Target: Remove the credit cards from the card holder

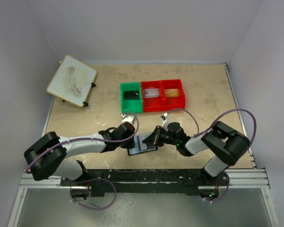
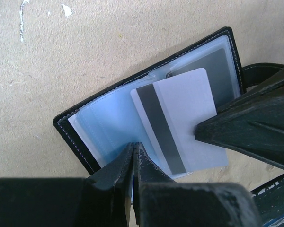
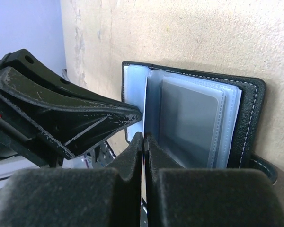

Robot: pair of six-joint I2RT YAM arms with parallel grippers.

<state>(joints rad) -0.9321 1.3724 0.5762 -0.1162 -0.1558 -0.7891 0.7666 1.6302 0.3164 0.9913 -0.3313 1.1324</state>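
Jaws of the right gripper [image 3: 143, 138] are pressed together on the edge of a pale plastic credit card [image 2: 184, 123] with a dark magnetic stripe; from the right wrist the card shows only edge-on, as a thin pale line running between the two black fingers. From the left wrist the same card lies tilted over the middle of the open holder, one right finger meeting its right-hand edge.

The left gripper [image 2: 134, 149] is closed tight on the card holder. Its joined tips sit on the pale blue lining near the holder's near edge, just beside the card's lower left corner.

The black bifold card holder [image 2: 97, 130] lies spread open and flat on the tan table [image 1: 203, 85], between the two grippers and nearer the arm bases than the green plastic bin [image 1: 131, 90] and the red plastic bins [image 1: 162, 85]. A dark grey card [image 3: 189, 118] sits inside a clear sleeve on the half farther from the left gripper.
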